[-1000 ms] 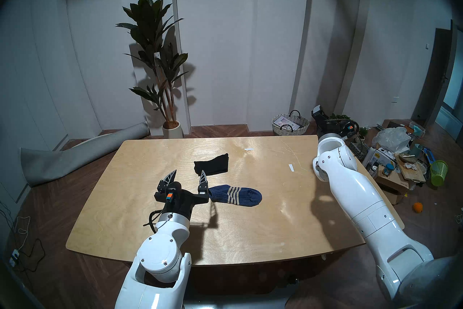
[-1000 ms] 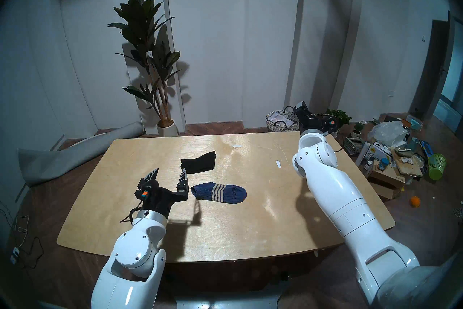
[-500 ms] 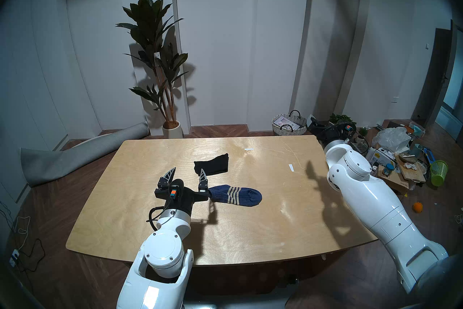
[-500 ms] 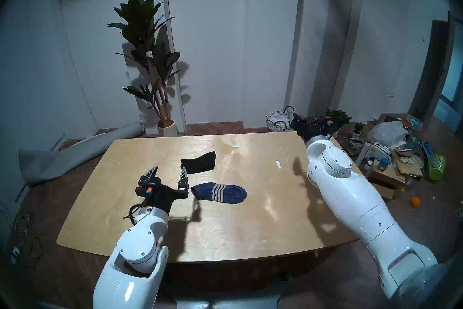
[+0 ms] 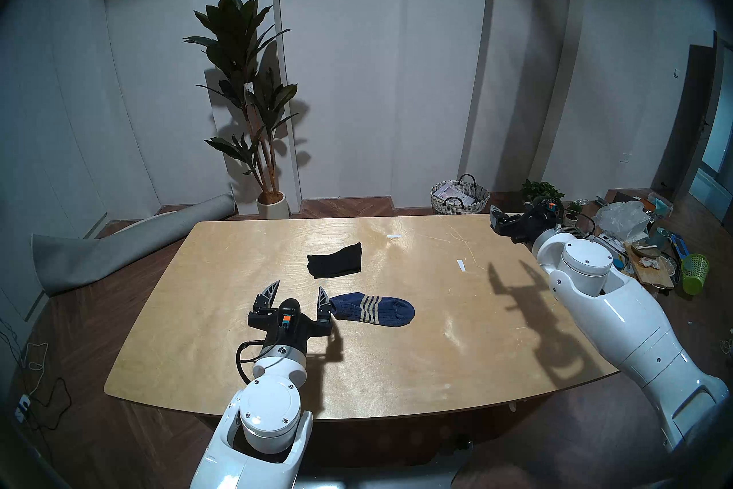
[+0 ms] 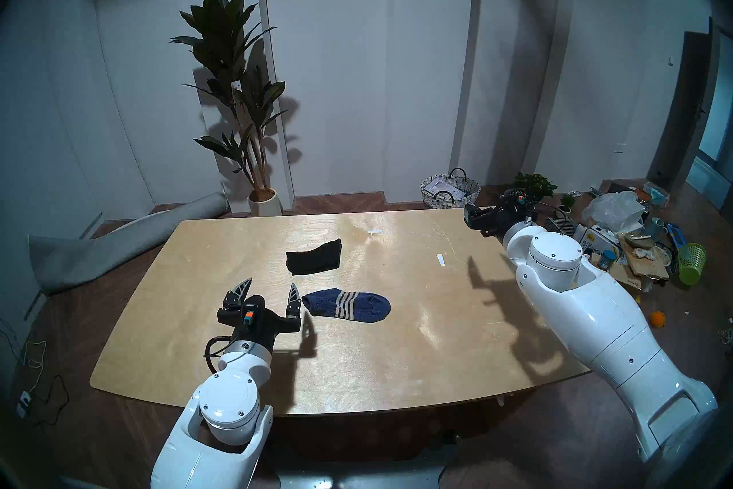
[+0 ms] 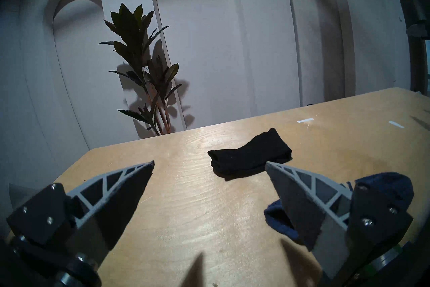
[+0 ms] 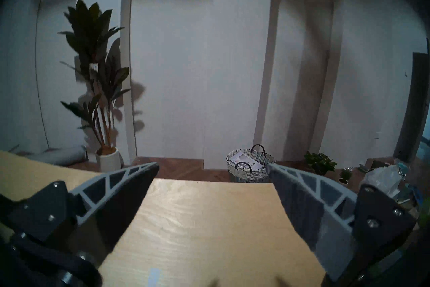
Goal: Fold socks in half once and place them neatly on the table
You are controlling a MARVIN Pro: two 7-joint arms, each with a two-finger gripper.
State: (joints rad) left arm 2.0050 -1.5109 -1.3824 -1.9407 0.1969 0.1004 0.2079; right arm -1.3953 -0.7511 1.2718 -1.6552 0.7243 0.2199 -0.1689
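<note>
A black sock lies folded on the light wooden table, just past the middle. Nearer to me, a navy sock with tan stripes lies flat at full length, its cuff pointing left. My left gripper is open and empty, low over the table. Its right finger stands right beside the navy cuff. My right gripper is open and empty above the table's far right corner.
Two white tape strips are stuck on the far half of the table. A woven basket, a potted plant and a rolled grey mat stand on the floor behind. Boxes and clutter crowd the right side.
My left gripper has come down a little. My right arm has swung out to the right and its gripper has come down. Both socks lie unmoved.
</note>
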